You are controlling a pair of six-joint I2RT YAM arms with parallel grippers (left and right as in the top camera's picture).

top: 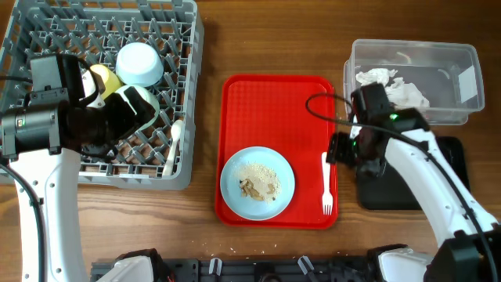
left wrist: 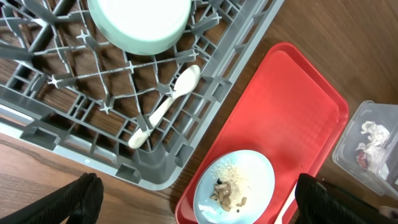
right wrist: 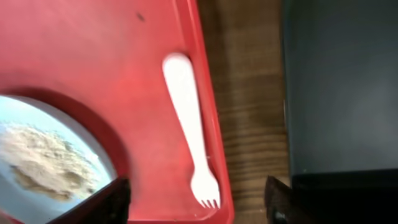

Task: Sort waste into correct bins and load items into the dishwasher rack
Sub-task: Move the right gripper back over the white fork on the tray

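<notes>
You are at the fork point(right wrist: 188, 118) step. Your right gripper point(right wrist: 196, 191) hangs open over it. Go down and pinch it. Your left gripper point(left wrist: 199, 190) is open and empty.

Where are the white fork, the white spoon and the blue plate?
white fork point(right wrist: 189, 124), right wrist view, middle of its handle.
white spoon point(left wrist: 163, 111), left wrist view, middle of its handle.
blue plate point(top: 232, 188), overhead view, bare left rim.
</notes>
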